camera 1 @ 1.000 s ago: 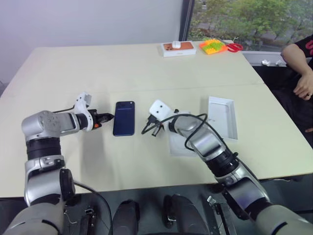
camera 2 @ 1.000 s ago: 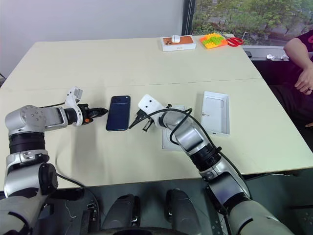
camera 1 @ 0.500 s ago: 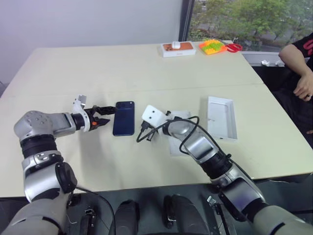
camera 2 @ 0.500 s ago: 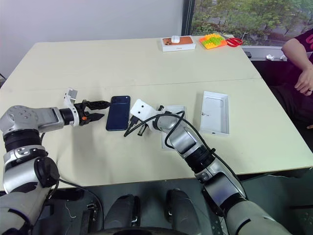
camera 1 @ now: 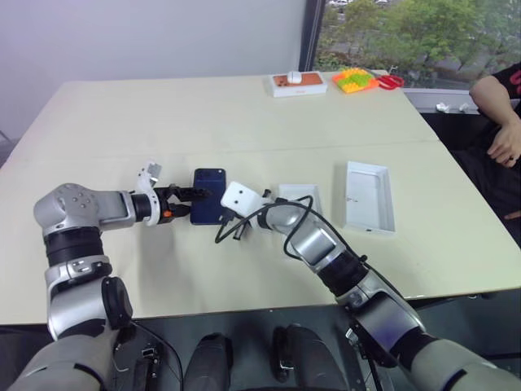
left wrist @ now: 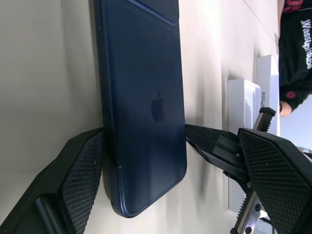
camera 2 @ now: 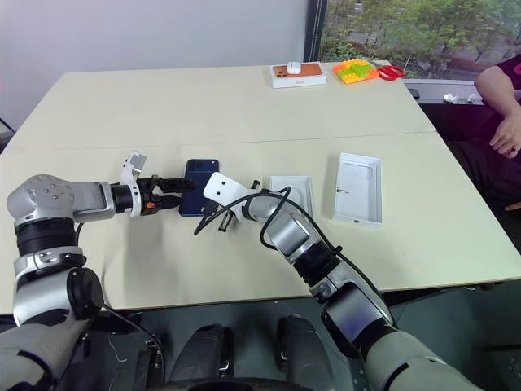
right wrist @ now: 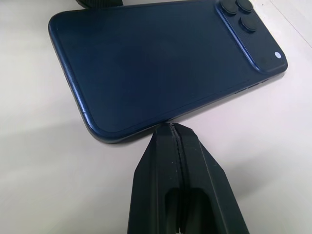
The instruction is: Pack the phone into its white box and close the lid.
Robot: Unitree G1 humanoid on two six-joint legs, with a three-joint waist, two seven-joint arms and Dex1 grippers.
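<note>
The phone, dark navy and glossy, lies flat on the table with its back up and its camera cluster at the far corner. My left gripper is open and reaches over the phone's left side; one finger rests against its left edge. My right gripper is shut, with its tip touching the phone's right long edge. Right of the phone lie two shallow white cardboard pieces: one with an oval recess and an open tray with a raised rim. I cannot tell which is the white box and which the lid.
At the table's far side stand a white box with an orange top, a green and orange block set and red scissors. A person sits at the right edge, with a hand near the table.
My left gripper has opened and moved right until its fingers reach over the phone's left side. My right gripper, still shut, has slid left off the white pieces to the phone's right edge.
</note>
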